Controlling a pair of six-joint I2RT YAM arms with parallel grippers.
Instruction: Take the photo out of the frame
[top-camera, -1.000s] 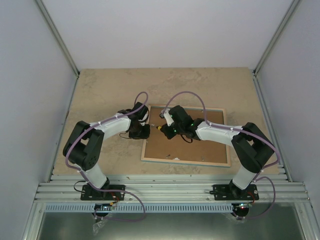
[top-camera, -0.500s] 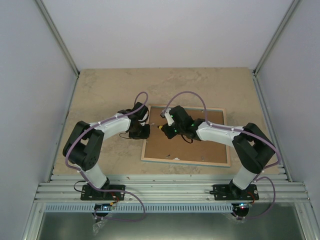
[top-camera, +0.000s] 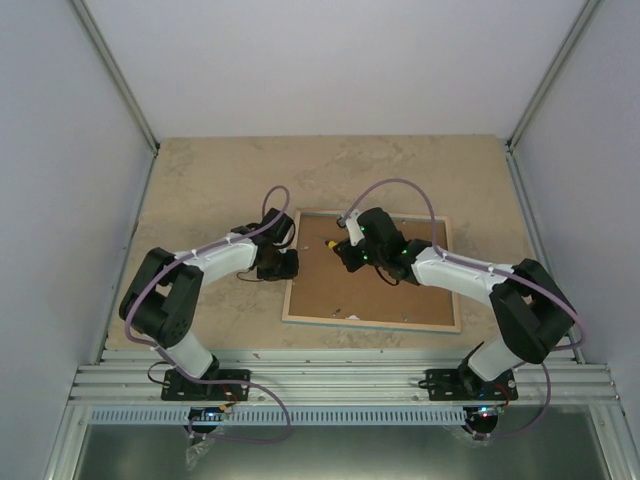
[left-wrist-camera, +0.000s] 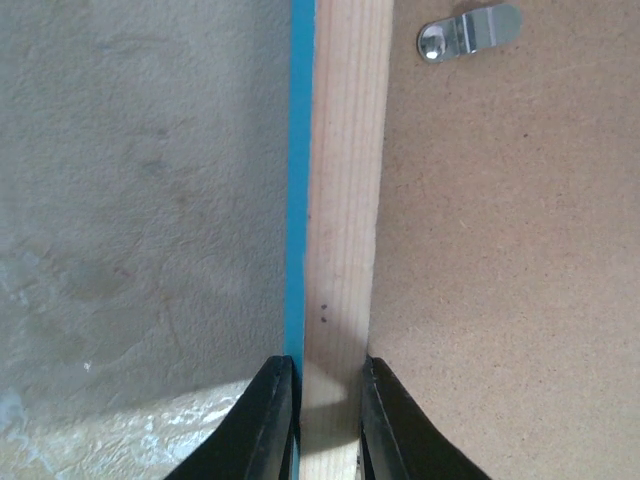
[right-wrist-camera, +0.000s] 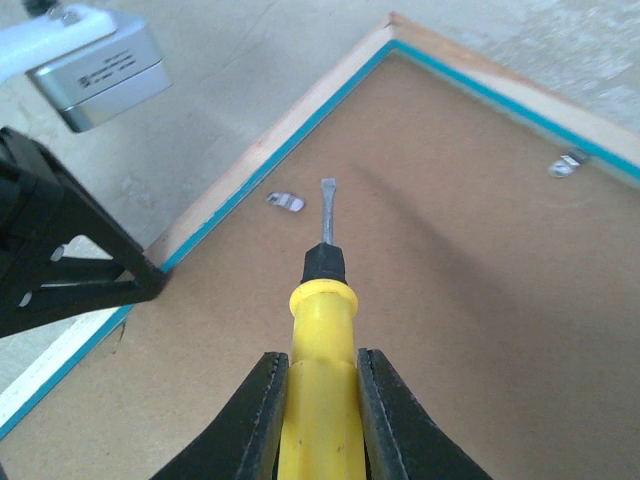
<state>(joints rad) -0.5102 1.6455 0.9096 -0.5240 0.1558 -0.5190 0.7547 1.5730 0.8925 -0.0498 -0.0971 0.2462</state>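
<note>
- The right gripper (right-wrist-camera: 318, 362), clamped tight on the yellow screwdriver (right-wrist-camera: 320, 300), has swung over the last second. It's still in the far-left part of the frame (right-wrist-camera: 300, 130), just slightly farther away and a touch to the right, and that arm's elbow has drifted out to the right too.
- The blade now points past a little metal clip (right-wrist-camera: 285, 201), just beside the tip on its left.
- My read: it's lining up to flick that clip aside. So it's early days, since the backing board (right-wrist-camera: 450, 300) is still seated in the frame. A second clip (right-wrist-camera: 568, 164) sits well off to the tip's right.
- The left gripper (left-wrist-camera: 325, 372) has barely budged. Its fingers are narrow, pinching the frame's left rail, nearer than the blade and to its left. Looks like it's pinning things down.
- The photo doesn't show anywhere. The frame lies back-up on the table (left-wrist-camera: 150, 200), so presumably it's under the board.
- I can't tell if the blade touches the board or hangs just above it.
- From the top view, the right arm covers part of the board, so any clips under it are hidden.
</note>
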